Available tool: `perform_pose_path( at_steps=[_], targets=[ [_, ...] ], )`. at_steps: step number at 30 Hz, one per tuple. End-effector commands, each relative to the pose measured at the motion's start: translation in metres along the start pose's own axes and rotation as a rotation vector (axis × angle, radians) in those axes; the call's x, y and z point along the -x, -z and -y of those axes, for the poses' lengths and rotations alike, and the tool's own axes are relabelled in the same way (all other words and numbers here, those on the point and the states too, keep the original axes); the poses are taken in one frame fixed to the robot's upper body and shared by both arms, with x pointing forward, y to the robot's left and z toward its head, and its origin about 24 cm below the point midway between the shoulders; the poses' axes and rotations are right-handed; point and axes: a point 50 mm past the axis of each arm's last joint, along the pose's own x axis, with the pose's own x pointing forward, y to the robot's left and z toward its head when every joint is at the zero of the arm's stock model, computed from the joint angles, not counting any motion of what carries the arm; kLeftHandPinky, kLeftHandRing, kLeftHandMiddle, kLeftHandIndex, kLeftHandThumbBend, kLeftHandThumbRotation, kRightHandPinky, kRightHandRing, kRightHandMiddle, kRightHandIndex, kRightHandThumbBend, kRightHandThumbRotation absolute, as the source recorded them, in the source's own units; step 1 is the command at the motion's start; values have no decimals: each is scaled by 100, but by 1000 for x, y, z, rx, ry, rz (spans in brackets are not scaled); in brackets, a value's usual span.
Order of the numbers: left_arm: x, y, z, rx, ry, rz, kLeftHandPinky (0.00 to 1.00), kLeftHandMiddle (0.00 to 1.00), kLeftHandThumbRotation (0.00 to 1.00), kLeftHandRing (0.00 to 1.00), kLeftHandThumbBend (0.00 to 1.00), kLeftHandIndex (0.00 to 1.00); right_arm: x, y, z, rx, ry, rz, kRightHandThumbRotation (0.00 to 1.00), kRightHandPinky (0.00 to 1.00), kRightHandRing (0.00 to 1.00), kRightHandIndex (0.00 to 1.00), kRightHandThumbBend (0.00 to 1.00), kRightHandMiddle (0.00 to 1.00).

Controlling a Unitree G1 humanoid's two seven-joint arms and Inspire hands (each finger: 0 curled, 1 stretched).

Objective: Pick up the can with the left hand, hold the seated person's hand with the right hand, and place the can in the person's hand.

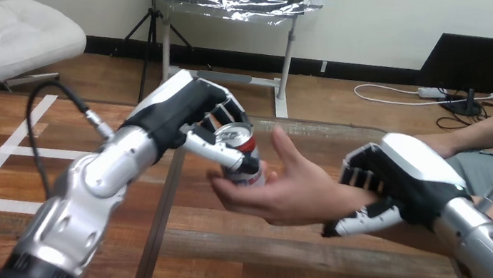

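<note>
Only the top part of the can (239, 154) can be seen: its shiny lid and some of its red and white side. Its bottom is hidden behind the person's hand (287, 187) and behind the thumb of the robot's left hand (186, 113). So it is hard to tell if the can sits right down in the palm or only touches it.

The left hand has its fingers bent round the back of the can and its thumb across the front, so it has hold of the can. The can is up in the air over the middle of the table (285, 259), a bit closer to the far edge.

The person's hand is open with the palm up. Its thumb stands just beside the can and its fingers lie under it.

The robot's right hand (396, 180) has its fingers bent over the top of the person's wrist (351, 197) and its thumb below, so it grips the wrist.

The person's other hand (441, 143) is near the table's far right corner, partly hidden behind the right hand.

Counted up, there is one can, two robot hands and two hands of the person.
</note>
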Motion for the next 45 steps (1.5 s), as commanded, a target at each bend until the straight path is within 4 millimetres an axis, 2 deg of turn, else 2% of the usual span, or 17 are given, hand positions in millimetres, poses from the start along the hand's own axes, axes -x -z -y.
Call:
perform_pose_path(
  at_steps=[1,8,29,45],
  targets=[
    [-16,-38,-16,-20,-56,139,30,43,0,38,68,48,-16,-27,8,-30,32,91,29,26,32,40,88,38],
    [-24,-44,-14,-19,-52,149,27,42,0,35,68,47,-18,-32,9,-36,34,103,30,26,32,41,88,38],
    [-40,-54,-2,-7,-24,182,33,46,0,42,68,48,-18,-40,8,-60,40,122,29,25,31,40,88,37],
    [-42,-53,6,-7,3,196,27,40,0,34,69,46,-17,-39,7,-62,37,114,29,26,31,40,87,37]
  ],
)
